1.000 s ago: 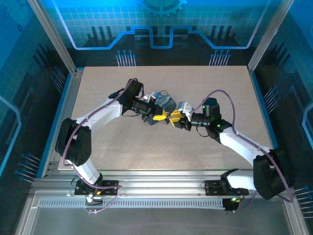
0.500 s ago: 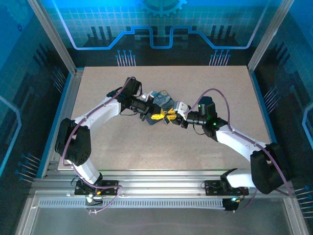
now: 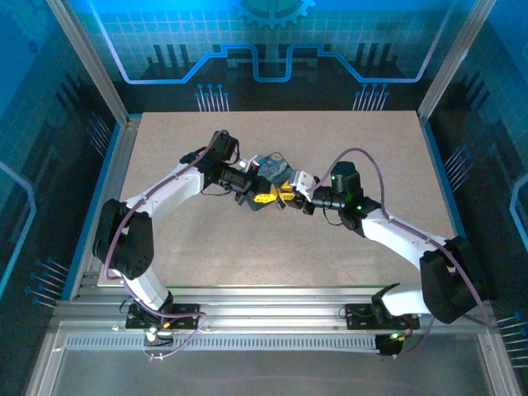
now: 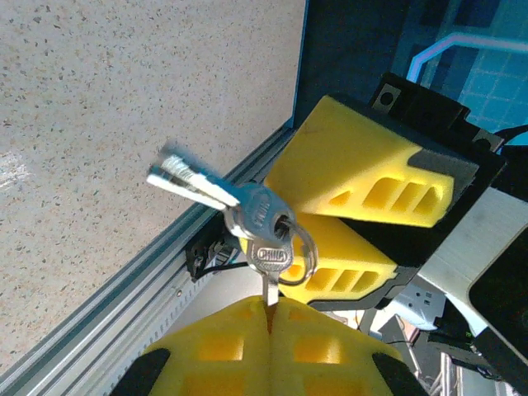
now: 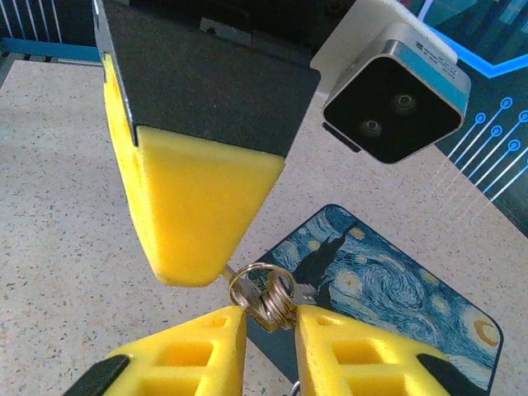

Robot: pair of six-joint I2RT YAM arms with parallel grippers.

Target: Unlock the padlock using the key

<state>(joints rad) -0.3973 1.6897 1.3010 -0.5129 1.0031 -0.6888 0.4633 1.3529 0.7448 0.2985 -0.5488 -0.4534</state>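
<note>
Left tool (image 4: 269,308) is pressed together on the key (image 4: 270,257) blade, above the worktop (image 4: 124,124). Right tool (image 5: 271,314) is part open around the ring (image 5: 274,299). Risk: opposing pulls could twist the key loose.

The left arm (image 3: 165,194) and the right arm (image 3: 404,235) are white tubes with fat black joints; a thin purple cable (image 3: 356,150) loops along each one; a small green light (image 3: 334,177) glows on the right arm. The right gripper (image 5: 271,330) has yellow foam wedge fingers (image 5: 194,355) with slot holes and black backs; a grey-and-white camera box (image 5: 396,103) with two round lenses sits on the left wrist.
</note>
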